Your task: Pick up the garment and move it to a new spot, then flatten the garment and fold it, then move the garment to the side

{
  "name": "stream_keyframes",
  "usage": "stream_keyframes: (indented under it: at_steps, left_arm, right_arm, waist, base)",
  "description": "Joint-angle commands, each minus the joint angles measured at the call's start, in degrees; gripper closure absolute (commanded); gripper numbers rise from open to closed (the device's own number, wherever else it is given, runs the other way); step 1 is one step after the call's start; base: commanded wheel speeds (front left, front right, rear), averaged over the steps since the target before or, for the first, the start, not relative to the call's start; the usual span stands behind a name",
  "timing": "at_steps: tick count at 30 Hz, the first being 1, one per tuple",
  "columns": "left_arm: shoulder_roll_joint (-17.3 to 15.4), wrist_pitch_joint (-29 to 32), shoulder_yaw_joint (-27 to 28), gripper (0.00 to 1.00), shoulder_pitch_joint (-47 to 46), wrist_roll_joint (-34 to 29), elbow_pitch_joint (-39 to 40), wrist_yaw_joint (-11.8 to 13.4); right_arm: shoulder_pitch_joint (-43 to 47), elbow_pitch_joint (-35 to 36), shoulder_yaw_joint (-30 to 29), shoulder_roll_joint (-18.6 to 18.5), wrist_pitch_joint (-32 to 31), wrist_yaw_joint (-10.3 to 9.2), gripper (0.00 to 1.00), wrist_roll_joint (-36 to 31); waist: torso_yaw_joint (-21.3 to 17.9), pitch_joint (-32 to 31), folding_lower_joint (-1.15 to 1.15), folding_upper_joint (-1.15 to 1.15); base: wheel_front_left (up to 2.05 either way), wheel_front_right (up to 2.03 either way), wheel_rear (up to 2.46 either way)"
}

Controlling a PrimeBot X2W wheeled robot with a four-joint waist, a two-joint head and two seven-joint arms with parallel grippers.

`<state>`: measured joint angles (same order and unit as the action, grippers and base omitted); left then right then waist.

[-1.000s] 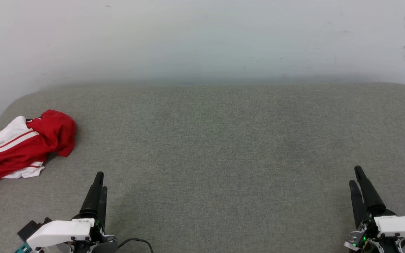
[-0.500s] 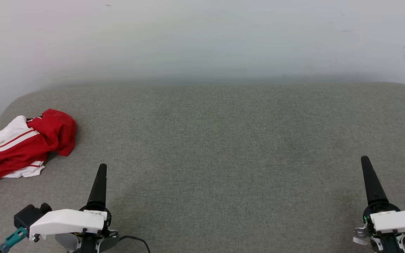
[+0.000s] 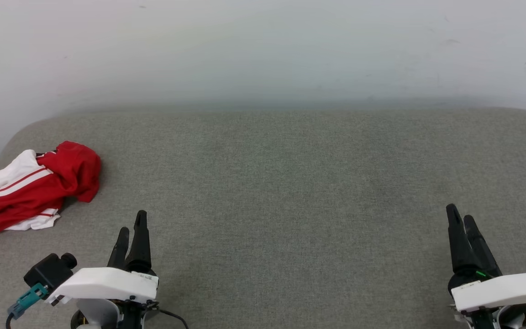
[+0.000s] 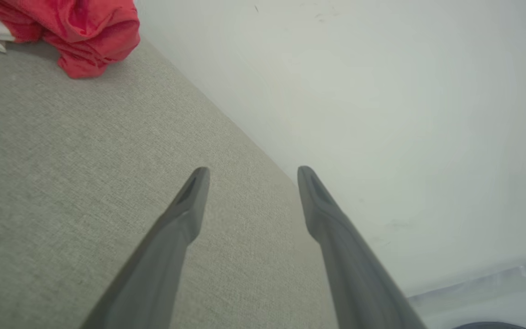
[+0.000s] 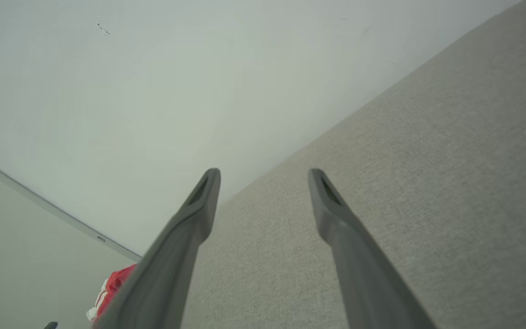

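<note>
A pale wall [image 3: 263, 45] rises behind the far edge of the counter [image 3: 290, 183], whose top is grey fabric with rounded far corners. The garment [image 3: 30, 187], red with white striped parts, lies crumpled at the counter's far left corner, running out past its left edge. The left end effector [image 3: 133, 221] hangs over the near left edge, fingers spread and empty, well apart from the garment. The right end effector [image 3: 459, 212], likewise parted and empty, hangs over the near right edge.
</note>
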<state>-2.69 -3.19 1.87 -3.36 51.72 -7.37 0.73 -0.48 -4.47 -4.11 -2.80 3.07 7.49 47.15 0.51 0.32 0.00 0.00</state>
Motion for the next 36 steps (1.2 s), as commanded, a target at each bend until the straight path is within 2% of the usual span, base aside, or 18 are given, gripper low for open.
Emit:
stream_keyframes:
  at_steps: [1,17,36]
  left_arm:
    - [-0.15,-0.60,-0.41,0.00,-0.14,-2.45,1.18,0.45]
    - [-1.46,-3.48,-3.75,0.00,0.49,-15.83,2.15,3.22]
    - [-2.59,-6.41,-6.99,0.00,1.32,-27.59,3.93,4.82]
  right_arm:
    - [-0.10,1.22,0.25,-0.15,0.63,0.00,0.00,-2.43]
    - [1.11,2.24,0.27,-0.15,3.56,0.00,0.00,-16.16]
    - [2.46,4.10,0.14,-0.15,6.52,0.00,0.00,-27.56]
  waist:
    - [0.03,0.00,0.00,0.00]
    - [0.26,-0.11,0.00,0.00]
    - [0.59,-0.10,0.00,0.00]
  base:
    - [0.00,0.00,0.00]
    - [0.00,0.00,0.00]
    - [0.00,0.00,0.00]
